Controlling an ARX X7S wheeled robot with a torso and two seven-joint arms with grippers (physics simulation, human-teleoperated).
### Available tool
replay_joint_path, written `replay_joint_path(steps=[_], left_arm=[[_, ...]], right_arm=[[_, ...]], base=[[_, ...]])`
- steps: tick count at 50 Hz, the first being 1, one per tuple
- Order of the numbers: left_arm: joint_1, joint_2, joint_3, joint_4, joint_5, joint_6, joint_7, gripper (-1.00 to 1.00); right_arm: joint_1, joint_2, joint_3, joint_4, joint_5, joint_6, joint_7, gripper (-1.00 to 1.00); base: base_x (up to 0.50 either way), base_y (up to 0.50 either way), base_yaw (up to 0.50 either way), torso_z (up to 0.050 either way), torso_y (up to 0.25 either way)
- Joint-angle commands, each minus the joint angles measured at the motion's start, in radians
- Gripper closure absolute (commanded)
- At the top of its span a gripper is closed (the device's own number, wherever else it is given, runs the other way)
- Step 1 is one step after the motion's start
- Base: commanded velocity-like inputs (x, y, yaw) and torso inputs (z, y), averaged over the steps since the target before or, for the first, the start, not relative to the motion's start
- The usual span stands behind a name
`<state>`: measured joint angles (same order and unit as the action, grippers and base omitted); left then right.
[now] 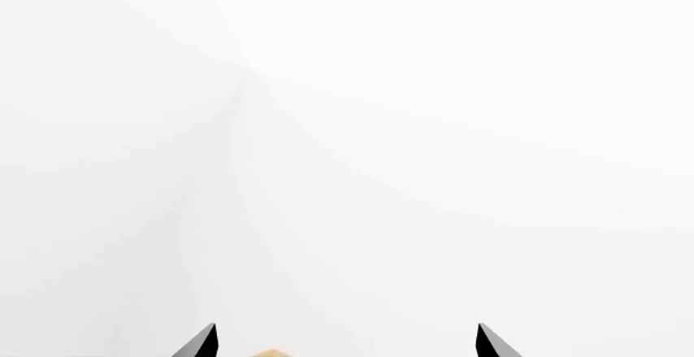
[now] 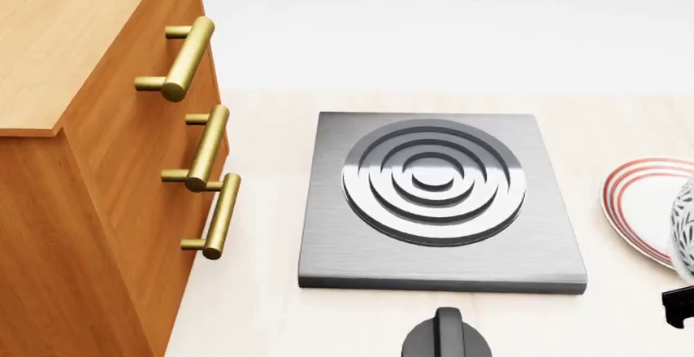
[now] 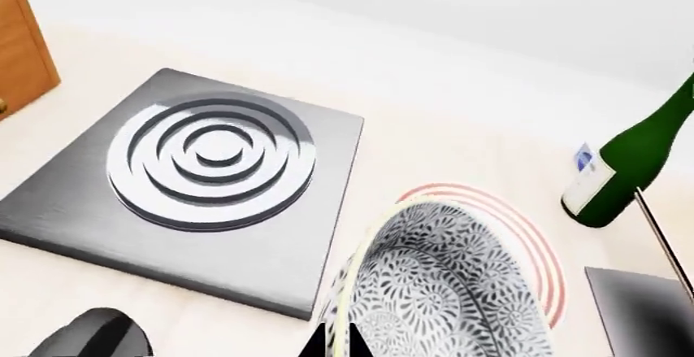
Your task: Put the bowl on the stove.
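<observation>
The bowl (image 3: 444,292), white with a dense grey-black floral pattern, hangs tilted over a white plate with red rings (image 3: 521,227). My right gripper (image 3: 334,342) is shut on the bowl's rim, one fingertip on each side of the wall. In the head view only a sliver of the bowl (image 2: 685,227) shows at the right edge. The stove (image 2: 434,198), a square dark-grey hotplate with raised rings, lies bare in the middle of the counter and left of the bowl (image 3: 195,186). My left gripper (image 1: 347,345) is open, faces a blank white wall and holds nothing.
A wooden cabinet (image 2: 87,170) with brass handles (image 2: 206,150) stands left of the stove. A black round knob (image 2: 447,337) sits in front of it. A green bottle (image 3: 629,162) and a dark flat object (image 3: 639,308) lie beyond the plate (image 2: 639,206).
</observation>
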<state>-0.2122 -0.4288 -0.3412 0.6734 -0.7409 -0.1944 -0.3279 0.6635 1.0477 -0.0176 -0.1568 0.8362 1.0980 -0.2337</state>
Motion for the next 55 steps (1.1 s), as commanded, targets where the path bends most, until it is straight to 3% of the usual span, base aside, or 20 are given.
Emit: replay_joint_path(steps=[1, 20, 41, 47, 55], left_arm=[[0.001, 0.001, 0.003, -0.006, -0.001, 0.005, 0.001, -1.00], [0.006, 0.000, 0.008, -0.009, 0.003, 0.012, 0.003, -1.00], [0.008, -0.003, 0.011, -0.008, -0.003, 0.015, 0.000, -1.00], [0.006, -0.006, 0.010, -0.009, -0.004, 0.014, -0.002, -1.00], [0.010, -0.005, 0.009, -0.010, -0.006, 0.018, -0.002, -1.00]], right_arm=[[0.312, -0.090, -0.269, 0.086, -0.116, -0.007, -0.087, 1.00], [0.500, -0.256, -0.401, 0.235, -0.203, -0.080, -0.166, 1.00], [0.495, -0.252, -0.396, 0.189, -0.192, -0.087, -0.160, 1.00], [0.578, -0.349, -0.460, 0.380, -0.270, -0.211, -0.228, 1.00], [0.747, -0.539, -0.587, 0.846, -0.416, -0.468, -0.381, 1.00]], base=[[0.00, 0.00, 0.00, 0.000, 0.000], [0.00, 0.00, 0.00, 0.000, 0.000], [0.00, 0.00, 0.00, 0.000, 0.000], [0.00, 0.00, 0.00, 0.000, 0.000], [0.00, 0.00, 0.00, 0.000, 0.000]])
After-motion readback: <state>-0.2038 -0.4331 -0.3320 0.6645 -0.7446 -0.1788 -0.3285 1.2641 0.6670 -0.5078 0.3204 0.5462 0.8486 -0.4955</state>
